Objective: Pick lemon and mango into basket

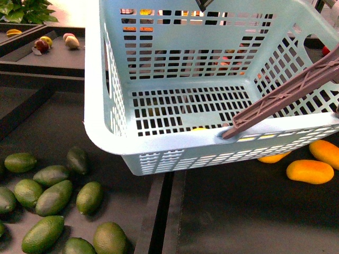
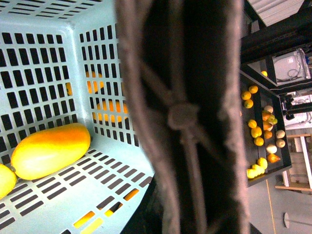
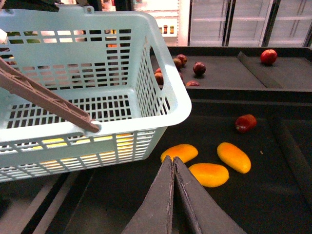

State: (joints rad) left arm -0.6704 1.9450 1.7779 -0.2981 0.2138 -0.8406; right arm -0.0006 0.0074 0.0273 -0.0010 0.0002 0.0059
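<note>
Mango and lemon both lie on the floor of the basket (so placing looks complete), right gripper clenched empty above loose orange fruits, left gripper's state cannot be told behind the brown handle; next: set basket down steadily.

Even indoor light, blurred near handle

The mango lies inside the basket, beside the lemon.
</note>
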